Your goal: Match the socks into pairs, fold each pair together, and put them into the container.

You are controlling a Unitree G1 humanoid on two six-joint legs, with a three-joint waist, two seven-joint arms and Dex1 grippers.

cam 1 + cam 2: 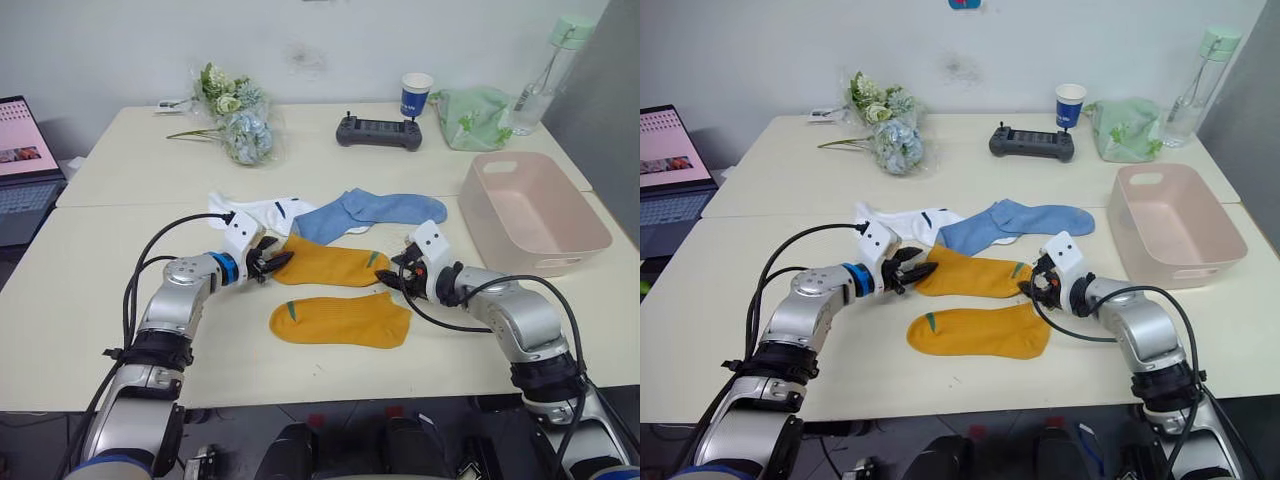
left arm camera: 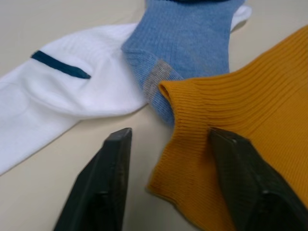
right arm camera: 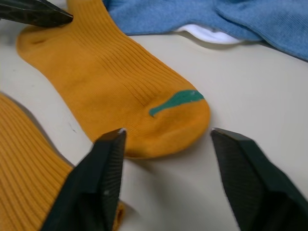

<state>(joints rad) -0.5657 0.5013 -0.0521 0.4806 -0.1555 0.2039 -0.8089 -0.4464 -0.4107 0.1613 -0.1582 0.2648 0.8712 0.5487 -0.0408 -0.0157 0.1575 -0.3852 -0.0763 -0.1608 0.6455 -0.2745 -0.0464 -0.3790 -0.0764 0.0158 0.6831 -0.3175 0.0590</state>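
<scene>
Nearest lies one mustard sock (image 1: pixel 340 320); its mate (image 1: pixel 332 263) sits just behind, between the left gripper (image 1: pixel 274 262) and right gripper (image 1: pixel 397 276) — both released, fingers spread at either end. Pairing seems underway: next, pinch both ends and lay it over the near one — container (image 1: pixel 532 211) waits rightward.
</scene>
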